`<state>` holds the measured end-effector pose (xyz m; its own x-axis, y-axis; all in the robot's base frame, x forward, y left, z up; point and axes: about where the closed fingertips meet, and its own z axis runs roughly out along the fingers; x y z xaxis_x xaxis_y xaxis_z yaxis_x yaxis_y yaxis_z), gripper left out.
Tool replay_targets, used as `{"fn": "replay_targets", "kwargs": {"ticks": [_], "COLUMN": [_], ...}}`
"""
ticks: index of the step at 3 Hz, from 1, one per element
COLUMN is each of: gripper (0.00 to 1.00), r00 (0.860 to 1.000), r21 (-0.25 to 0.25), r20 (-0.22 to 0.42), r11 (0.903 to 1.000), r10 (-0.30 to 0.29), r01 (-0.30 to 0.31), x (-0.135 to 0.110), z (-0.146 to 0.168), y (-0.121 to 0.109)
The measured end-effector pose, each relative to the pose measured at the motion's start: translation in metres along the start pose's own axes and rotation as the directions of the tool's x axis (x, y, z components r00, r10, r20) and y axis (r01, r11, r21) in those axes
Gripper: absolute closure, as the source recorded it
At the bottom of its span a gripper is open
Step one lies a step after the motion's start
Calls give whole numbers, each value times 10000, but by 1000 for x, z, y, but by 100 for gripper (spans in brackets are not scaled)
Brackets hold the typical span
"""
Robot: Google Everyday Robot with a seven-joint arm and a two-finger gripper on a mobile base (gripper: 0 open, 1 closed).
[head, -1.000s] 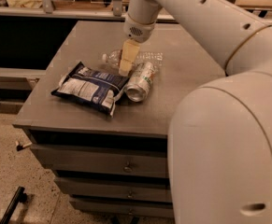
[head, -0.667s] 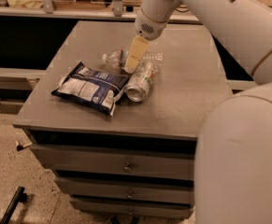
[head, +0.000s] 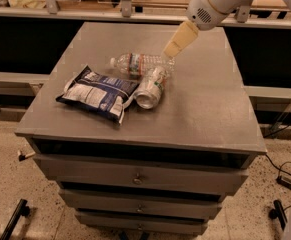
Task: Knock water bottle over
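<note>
from my screen i see a grey metal drawer cabinet [head: 195, 176] with a flat matte top and small round knobs on its stacked drawers, standing on a pale speckled floor [head: 15, 194] (the gripper [head: 171, 50] hangs over the top's far right part). behind it a long grey ledge [head: 15, 78] runs across with dark space above it, then a rail [head: 75, 14] with metal brackets. a black cable [head: 287, 181] lies on the floor at the right.

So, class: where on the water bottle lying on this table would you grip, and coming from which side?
Grip the water bottle across its label band, coming from above: it lies on its side, and the can crowds its base end. The end effector is raised near that base end.
</note>
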<state>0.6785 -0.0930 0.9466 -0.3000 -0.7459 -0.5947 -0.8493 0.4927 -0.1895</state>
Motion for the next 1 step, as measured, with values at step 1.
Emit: {"fn": "replay_targets", "kwargs": {"ticks": [1], "gripper": [0], "r00": [10000], "r21": [-1], "r20": [0], "r11": [10000], "r10": [0], "r01": [0], "x": [0], "z": [0], "y": [0]}}
